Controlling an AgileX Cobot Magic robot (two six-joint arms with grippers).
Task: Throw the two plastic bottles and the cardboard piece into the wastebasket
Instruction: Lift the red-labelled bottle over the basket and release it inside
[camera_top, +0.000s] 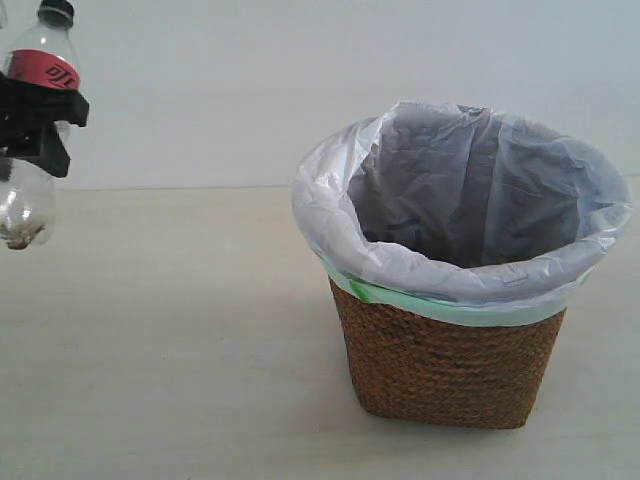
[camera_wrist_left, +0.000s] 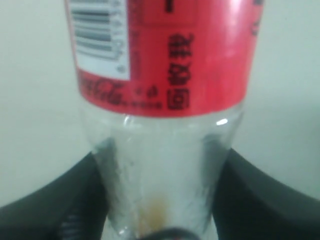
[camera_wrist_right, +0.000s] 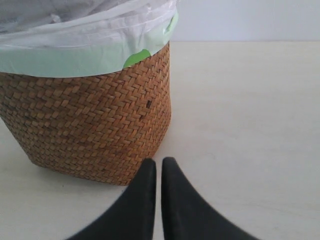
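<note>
At the upper left of the exterior view we see the left gripper (camera_top: 38, 118) closed on the bottle with the red label (camera_top: 26, 195); its black jaws hold the bottle just under the label. The bottle is upright, with the black cap (camera_top: 57, 12) on top and a little brown rest at its bottom, well apart from the wastebasket (camera_top: 450, 370). The wastebasket stands upright on the pale table (camera_top: 160, 340) in the right half of the frame. Its white bag (camera_top: 330, 215) is folded over the rim and has a green edge. In the right wrist view, the right gripper (camera_wrist_right: 158, 167) has its two black fingers (camera_wrist_right: 140, 200) almost together, with nothing between them, near the foot of the wastebasket.
</note>
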